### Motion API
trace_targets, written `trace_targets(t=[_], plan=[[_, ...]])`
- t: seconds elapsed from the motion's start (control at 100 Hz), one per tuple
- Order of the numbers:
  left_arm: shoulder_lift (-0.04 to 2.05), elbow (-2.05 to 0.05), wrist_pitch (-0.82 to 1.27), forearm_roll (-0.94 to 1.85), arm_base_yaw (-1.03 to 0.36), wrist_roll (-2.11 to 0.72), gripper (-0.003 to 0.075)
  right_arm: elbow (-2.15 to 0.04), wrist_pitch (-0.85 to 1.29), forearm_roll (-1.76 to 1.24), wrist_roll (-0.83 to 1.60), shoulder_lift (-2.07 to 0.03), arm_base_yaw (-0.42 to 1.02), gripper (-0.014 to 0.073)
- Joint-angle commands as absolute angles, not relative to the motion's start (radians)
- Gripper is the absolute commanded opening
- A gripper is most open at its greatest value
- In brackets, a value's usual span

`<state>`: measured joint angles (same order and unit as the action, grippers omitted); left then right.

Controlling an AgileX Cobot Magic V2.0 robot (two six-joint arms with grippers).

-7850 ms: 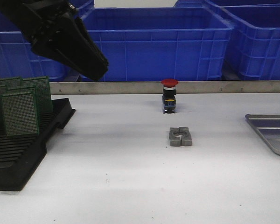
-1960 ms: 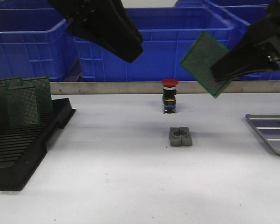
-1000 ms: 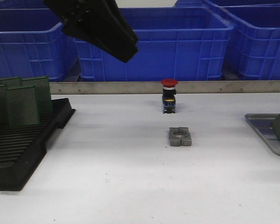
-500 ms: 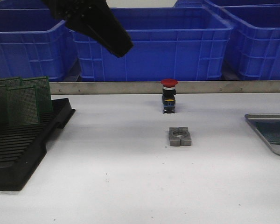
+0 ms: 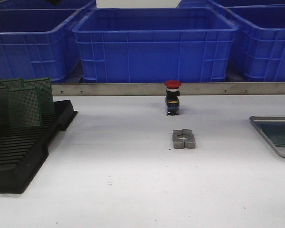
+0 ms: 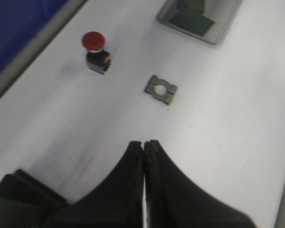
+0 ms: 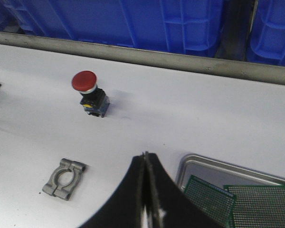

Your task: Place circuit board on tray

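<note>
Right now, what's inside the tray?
Two green circuit boards lie flat side by side in the tray, as the right wrist view shows. The tray's far part runs out of frame, so anything more there can't be seen.

Even, bright light; slight blur

No readable text, label, brand, number or sign shows in any view; every surface here is plain or too blurred.

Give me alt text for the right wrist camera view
The right gripper, jaws shut and empty, hangs over a white table beside the tray holding two green circuit boards. A red pushbutton and grey clamp lie apart.
</note>
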<state>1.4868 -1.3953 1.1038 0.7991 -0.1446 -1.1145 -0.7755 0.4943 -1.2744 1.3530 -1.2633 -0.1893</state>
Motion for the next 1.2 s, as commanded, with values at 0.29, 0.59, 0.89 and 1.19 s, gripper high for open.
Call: trace_targets(t=[0.29, 0.59, 0.89, 1.19], plan=[[1.094, -1.137, 0.729, 0.870, -0.010, -1.093, -0.0020, -0.624, 0.144, -1.311, 1.362, -1.000, 0.041, -0.0060], [0.828, -0.851, 0.412, 1.010, -0.010, -1.099, -0.0020, -0.519, 0.100, -1.314, 1.362, -0.731, 0.056, -0.0060], [0.627, -0.658, 0.322, 1.044, -0.010, -1.105, -0.0020, -0.397, 0.071, -1.321, 1.362, -0.421, 0.056, -0.0060], [0.440, -0.499, 0.278, 1.062, -0.010, -1.105, -0.0020, -0.240, 0.116, -1.343, 1.362, -0.151, 0.056, -0.0060]])
